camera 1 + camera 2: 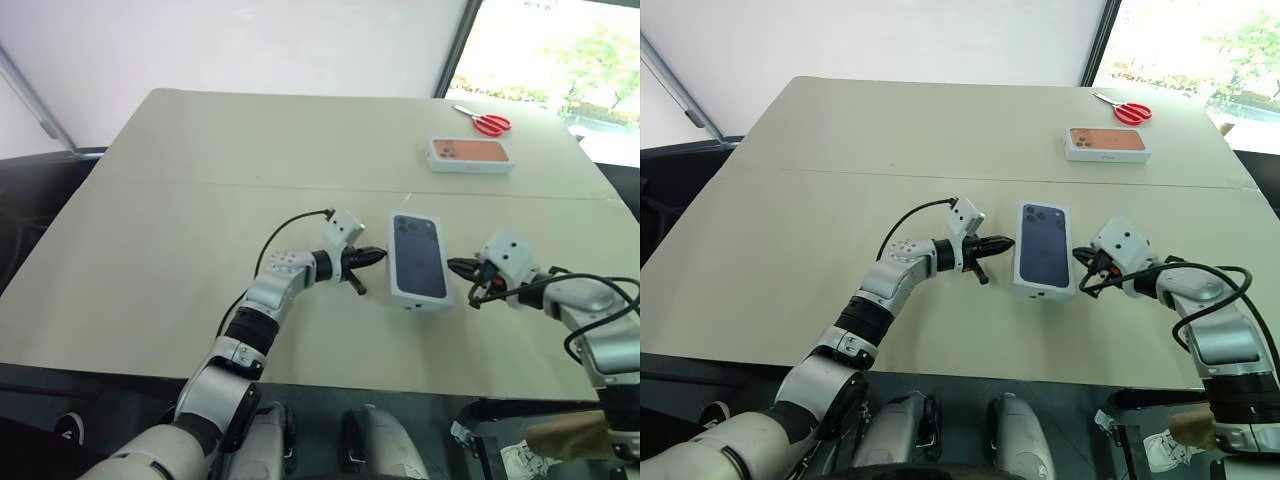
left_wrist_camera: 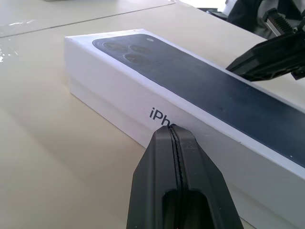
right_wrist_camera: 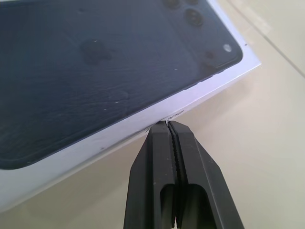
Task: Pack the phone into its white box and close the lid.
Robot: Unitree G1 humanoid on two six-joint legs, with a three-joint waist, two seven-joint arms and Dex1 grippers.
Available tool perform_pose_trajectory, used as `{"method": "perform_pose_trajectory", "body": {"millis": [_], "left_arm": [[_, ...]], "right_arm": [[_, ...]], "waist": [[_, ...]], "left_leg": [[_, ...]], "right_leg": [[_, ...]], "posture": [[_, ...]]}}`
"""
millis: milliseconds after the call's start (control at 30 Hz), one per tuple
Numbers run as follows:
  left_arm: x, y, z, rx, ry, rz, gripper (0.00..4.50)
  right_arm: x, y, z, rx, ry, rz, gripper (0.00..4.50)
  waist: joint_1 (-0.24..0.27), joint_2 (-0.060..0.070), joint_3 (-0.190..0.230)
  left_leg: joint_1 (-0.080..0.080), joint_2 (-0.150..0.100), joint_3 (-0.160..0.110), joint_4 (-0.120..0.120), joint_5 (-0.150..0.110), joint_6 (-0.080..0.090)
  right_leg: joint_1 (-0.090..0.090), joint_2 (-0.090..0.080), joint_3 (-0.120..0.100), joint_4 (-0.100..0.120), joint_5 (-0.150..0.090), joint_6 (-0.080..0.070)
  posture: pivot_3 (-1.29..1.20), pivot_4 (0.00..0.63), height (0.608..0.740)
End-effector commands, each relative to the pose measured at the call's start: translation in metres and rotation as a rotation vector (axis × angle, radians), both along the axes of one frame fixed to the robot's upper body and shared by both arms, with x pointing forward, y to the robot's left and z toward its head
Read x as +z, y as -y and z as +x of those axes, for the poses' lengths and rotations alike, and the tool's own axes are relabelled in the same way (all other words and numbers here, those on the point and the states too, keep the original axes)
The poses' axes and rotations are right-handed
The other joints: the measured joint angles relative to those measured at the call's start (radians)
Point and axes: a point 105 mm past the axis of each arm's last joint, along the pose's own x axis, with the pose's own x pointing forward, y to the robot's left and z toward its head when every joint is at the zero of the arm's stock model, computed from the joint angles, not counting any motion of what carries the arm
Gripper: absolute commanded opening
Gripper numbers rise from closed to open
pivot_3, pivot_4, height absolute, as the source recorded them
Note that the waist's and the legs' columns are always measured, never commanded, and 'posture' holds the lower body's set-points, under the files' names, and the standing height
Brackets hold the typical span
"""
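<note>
Left eye view: the lid [image 1: 418, 257], white with a dark blue phone picture on top, sits closed over its box at centre right of the frame on the tan table [image 1: 200, 200]. The left gripper [image 1: 372, 256], fingers pressed together and holding nothing, points at the lid's left side, its tips just beside it. The right gripper [image 1: 457, 266], likewise pressed together and empty, points at the lid's right side. In the upper right lie a white box with an orange phone picture [image 1: 471, 154] and red-handled scissors [image 1: 487, 122], well apart from the lid.

Right eye view: same arrangement; the lid lies between the two gripper tips.

Left wrist view: closed fingers [image 2: 178, 181] meet the lid's white side wall [image 2: 124, 107] at the printed lettering. The right gripper shows at upper right.

Right wrist view: closed fingers [image 3: 167, 167] sit at the lid's lower white edge [image 3: 119, 129], at or just short of contact.
</note>
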Motion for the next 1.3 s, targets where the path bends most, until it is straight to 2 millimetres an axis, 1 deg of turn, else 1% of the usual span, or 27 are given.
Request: {"method": "perform_pose_trajectory", "body": {"millis": [33,100,167,267,367,433,467,533,600,667,733,800,933,1000,1067,1167,1300], "left_arm": [[0.007,0.009,-0.006,-0.040,0.025,-0.010,0.00],[0.003,0.006,-0.006,-0.035,0.030,0.004,0.00],[-0.001,0.002,-0.008,-0.035,0.019,0.011,0.00],[0.005,-0.010,-0.002,0.006,0.009,-0.016,0.00],[0.013,-0.015,0.003,0.026,0.020,-0.034,0.00],[0.026,-0.013,0.007,0.032,0.043,-0.066,0.00],[0.036,-0.011,0.010,0.038,0.058,-0.093,0.00],[0.052,-0.005,0.016,0.050,0.075,-0.134,0.00],[0.062,0.001,0.020,0.055,0.085,-0.153,0.00],[0.064,0.012,0.024,0.056,0.090,-0.151,0.00],[0.062,0.019,0.027,0.059,0.081,-0.149,0.00],[0.051,0.025,0.027,0.050,0.081,-0.112,0.00],[0.021,0.032,0.020,0.013,0.060,-0.019,0.00],[-0.001,0.028,0.015,-0.009,0.051,0.062,0.00],[-0.015,0.021,0.011,-0.022,0.011,0.101,0.00],[-0.022,0.012,0.004,-0.052,-0.005,0.103,0.00],[-0.019,0.004,-0.001,-0.059,-0.001,0.081,0.00]], "right_arm": [[0.013,-0.011,-0.001,0.055,0.061,-0.033,0.04],[0.011,-0.012,-0.003,0.070,0.056,-0.045,0.04],[0.012,-0.010,-0.002,0.065,0.067,-0.064,0.04],[0.027,-0.002,0.009,0.012,0.106,-0.025,0.04],[0.038,0.005,0.019,-0.023,0.162,-0.034,0.04],[0.051,0.004,0.028,-0.050,0.208,0.013,0.04],[0.058,0.002,0.032,-0.059,0.232,0.040,0.04],[0.066,-0.003,0.038,-0.059,0.256,0.067,0.04],[0.068,-0.008,0.042,-0.051,0.262,0.071,0.04],[0.063,-0.017,0.047,-0.036,0.253,0.087,0.04],[0.059,-0.023,0.049,-0.025,0.247,0.091,0.04],[0.052,-0.026,0.050,-0.019,0.232,0.074,0.04],[0.030,-0.029,0.043,0.000,0.157,0.055,0.04],[0.017,-0.035,0.030,0.051,0.094,0.040,0.04],[0.009,-0.036,0.021,0.080,0.058,0.017,0.04],[0.004,-0.028,0.013,0.075,0.016,-0.009,0.04],[-0.001,-0.026,0.001,0.112,-0.045,-0.029,0.04]], "waist": [[0.000,0.000,0.000],[0.000,0.000,0.000],[-0.001,0.000,0.000],[-0.003,0.000,0.000],[-0.006,0.000,0.000],[-0.002,0.000,0.000],[-0.002,0.000,0.000],[0.001,0.000,0.000],[0.003,0.000,0.000],[0.002,0.000,0.000],[-0.001,0.000,0.000],[-0.002,0.000,0.000],[-0.003,0.000,0.000],[-0.002,0.000,0.000],[-0.002,0.000,0.000],[-0.003,0.000,-0.001],[-0.001,0.001,-0.002]], "left_leg": [[0.000,0.000,0.000,0.000,0.000,0.000],[0.000,0.000,0.000,0.000,0.000,0.000],[0.000,0.000,0.000,0.000,0.000,0.000],[0.000,0.000,0.000,0.000,0.000,0.000],[0.001,0.000,0.000,0.001,0.000,0.000],[0.001,0.000,0.000,0.001,0.000,0.000],[0.000,0.000,0.000,0.001,0.000,0.000],[0.000,0.000,0.000,0.002,0.000,0.000],[0.000,0.000,0.000,0.002,0.000,0.000],[0.000,-0.001,0.000,0.002,0.000,0.000],[0.000,-0.001,0.000,0.002,0.000,0.001],[0.000,-0.001,0.000,0.002,0.000,0.001],[0.000,0.000,0.000,0.002,0.000,0.001],[0.000,0.000,0.000,0.002,0.000,0.001],[0.000,0.000,0.000,0.002,0.000,0.001],[0.003,0.000,0.000,0.002,0.000,0.001],[0.004,0.000,0.000,0.002,-0.001,0.001]], "right_leg": [[0.000,0.000,0.000,0.000,0.000,0.000],[0.000,0.000,0.000,0.000,0.000,0.000],[0.000,0.000,0.000,0.000,0.000,0.000],[0.000,0.000,0.000,0.001,0.000,0.000],[0.000,0.000,0.000,0.002,0.000,0.000],[0.000,0.000,0.000,0.002,0.000,0.000],[0.000,0.000,0.000,0.002,0.000,0.000],[0.000,0.000,0.000,0.002,0.000,0.000],[0.000,0.000,0.000,0.002,0.000,0.000],[0.000,0.000,0.000,0.002,0.000,0.000],[0.000,0.000,0.000,0.002,0.000,0.000],[0.000,0.000,0.000,0.002,0.000,0.000],[0.000,0.000,0.000,0.003,0.000,0.000],[0.000,0.000,0.000,0.003,0.000,0.000],[0.000,0.000,0.000,0.003,0.000,0.000],[0.002,0.000,0.000,0.002,0.000,0.000],[0.004,0.000,0.000,0.002,0.000,0.000]], "posture": [[0.00,0.150,0.740],[0.00,0.150,0.740],[0.00,0.150,0.740],[0.00,0.150,0.740],[0.00,0.150,0.740],[0.00,0.150,0.740],[0.00,0.150,0.740],[0.00,0.150,0.740],[0.00,0.150,0.740],[0.00,0.150,0.740],[0.00,0.150,0.740],[0.00,0.150,0.740],[0.00,0.150,0.740],[0.00,0.150,0.740],[0.00,0.150,0.740],[0.00,0.150,0.740],[0.00,0.150,0.740]]}}
